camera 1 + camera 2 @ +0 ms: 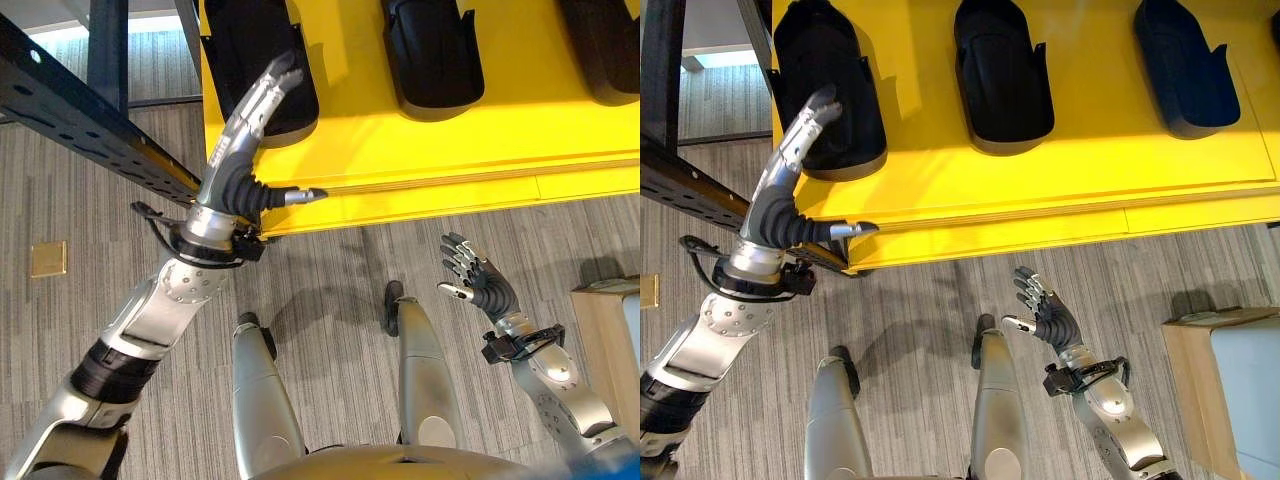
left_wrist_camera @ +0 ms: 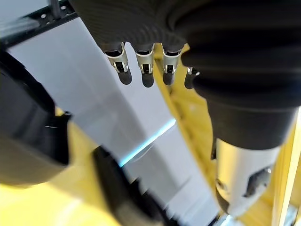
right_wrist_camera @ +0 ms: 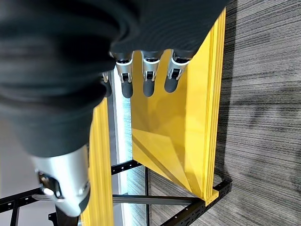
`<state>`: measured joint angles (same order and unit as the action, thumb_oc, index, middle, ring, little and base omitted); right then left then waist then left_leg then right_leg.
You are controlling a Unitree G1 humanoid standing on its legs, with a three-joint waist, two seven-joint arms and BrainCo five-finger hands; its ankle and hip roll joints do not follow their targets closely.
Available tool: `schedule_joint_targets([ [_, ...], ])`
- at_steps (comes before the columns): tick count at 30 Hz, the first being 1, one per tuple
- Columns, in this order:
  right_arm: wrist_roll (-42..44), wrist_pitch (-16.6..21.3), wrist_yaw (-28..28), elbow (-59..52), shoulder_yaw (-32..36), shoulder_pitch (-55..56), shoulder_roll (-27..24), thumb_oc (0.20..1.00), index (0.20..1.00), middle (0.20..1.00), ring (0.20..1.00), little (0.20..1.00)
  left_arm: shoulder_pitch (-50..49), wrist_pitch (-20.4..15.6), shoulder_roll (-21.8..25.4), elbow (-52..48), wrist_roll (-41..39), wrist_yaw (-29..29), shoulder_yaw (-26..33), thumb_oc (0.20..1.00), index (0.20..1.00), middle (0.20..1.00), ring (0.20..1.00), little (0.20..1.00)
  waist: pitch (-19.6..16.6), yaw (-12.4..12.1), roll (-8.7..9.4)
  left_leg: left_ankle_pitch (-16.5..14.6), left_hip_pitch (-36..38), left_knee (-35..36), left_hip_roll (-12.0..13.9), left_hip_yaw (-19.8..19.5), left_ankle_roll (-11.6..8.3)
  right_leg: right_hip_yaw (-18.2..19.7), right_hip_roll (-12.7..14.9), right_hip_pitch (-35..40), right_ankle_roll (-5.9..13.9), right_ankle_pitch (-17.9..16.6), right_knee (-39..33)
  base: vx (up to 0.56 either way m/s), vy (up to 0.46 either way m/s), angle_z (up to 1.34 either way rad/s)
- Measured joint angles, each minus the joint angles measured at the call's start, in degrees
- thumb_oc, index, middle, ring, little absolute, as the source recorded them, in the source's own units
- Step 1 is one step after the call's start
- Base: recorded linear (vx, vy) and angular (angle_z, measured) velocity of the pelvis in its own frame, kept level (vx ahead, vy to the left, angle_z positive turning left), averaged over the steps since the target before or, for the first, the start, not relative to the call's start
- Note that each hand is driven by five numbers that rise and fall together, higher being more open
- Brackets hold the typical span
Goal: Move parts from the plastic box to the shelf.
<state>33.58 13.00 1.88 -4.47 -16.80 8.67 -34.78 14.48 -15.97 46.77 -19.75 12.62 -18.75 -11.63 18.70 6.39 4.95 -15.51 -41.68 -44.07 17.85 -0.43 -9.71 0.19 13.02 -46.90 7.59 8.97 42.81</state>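
Three black moulded parts lie in a row on the yellow shelf: a left part, a middle part and a right part. My left hand reaches out over the shelf's front edge. Its fingers are straight, with their tips over the near end of the left part, and the thumb points sideways. In the left wrist view the straight fingers hold nothing. My right hand hangs open and empty above the floor at the lower right.
A black perforated frame beam runs diagonally beside my left arm. A tan box with a pale inside stands on the grey carpet at the right edge. The right wrist view looks along the yellow shelf's edge.
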Motion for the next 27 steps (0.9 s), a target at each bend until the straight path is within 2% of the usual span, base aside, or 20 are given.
schedule_joint_targets([
  [4, -0.02, 0.03, -0.01, -0.12, 0.16, 0.02, -0.01, 1.0, 1.0, 1.0, 1.0, 1.0, -1.42, -0.04, 2.02, 0.45, 7.2, 0.15, -0.28, 1.0, 1.0, 1.0, 1.0, 1.0, 0.21, -0.4, -0.14, 0.02, 0.01, 0.04, 0.0, 0.03, 0.03, -0.01, -0.02, 0.15, -0.16, -0.2, -0.41, 0.0, 0.0, 0.0],
  [12, -0.02, 0.04, -0.48, -0.12, 0.16, -0.01, -0.01, 1.0, 1.0, 1.0, 1.0, 1.0, -2.79, -0.09, 2.1, 1.43, 13.68, 0.17, -2.08, 1.0, 1.0, 1.0, 1.0, 1.0, 0.31, -0.47, -0.17, 0.0, 0.0, 0.02, -0.02, 0.04, 0.05, -0.01, -0.02, 0.18, 0.22, -0.43, -0.52, 0.0, 0.0, 0.0],
  [27, -0.02, 0.04, -1.05, -0.13, 0.23, -0.18, -0.01, 1.0, 1.0, 1.0, 1.0, 1.0, -3.24, 0.3, 1.97, 6.95, 16.28, 1.02, -4.73, 1.0, 1.0, 1.0, 1.0, 1.0, 0.73, -0.59, -0.85, -0.02, -0.1, -0.05, -0.04, 0.04, 0.09, -0.01, -0.01, 0.17, 0.2, -0.42, -0.6, 0.0, 0.0, 0.0],
])
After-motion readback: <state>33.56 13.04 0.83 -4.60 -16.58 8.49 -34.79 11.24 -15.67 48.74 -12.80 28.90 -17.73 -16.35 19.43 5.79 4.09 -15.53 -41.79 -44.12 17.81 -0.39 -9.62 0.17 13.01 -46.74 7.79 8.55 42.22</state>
